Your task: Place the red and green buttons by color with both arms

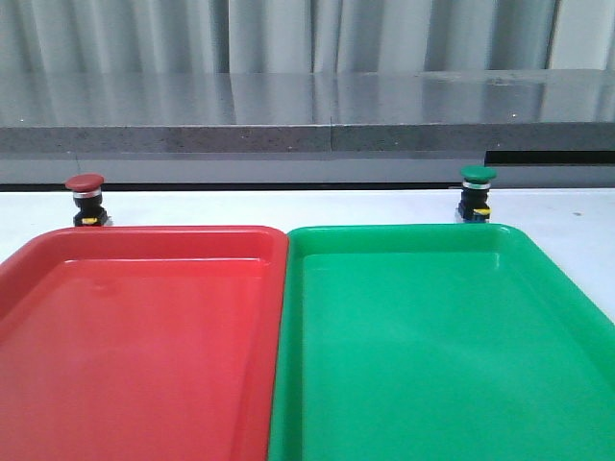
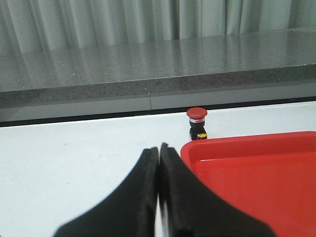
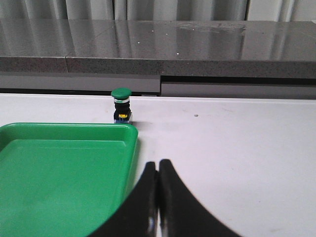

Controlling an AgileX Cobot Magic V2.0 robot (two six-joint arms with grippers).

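Both claws, left and right, pressed together, empty. Risk: upright red button and green button topple if nudged.

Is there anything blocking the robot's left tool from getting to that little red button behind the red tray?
Nothing visible does. The left tool is shut, off the red tray's outer side, and only bare white table lies between it and the red button, which stands upright just beyond the tray's far corner.
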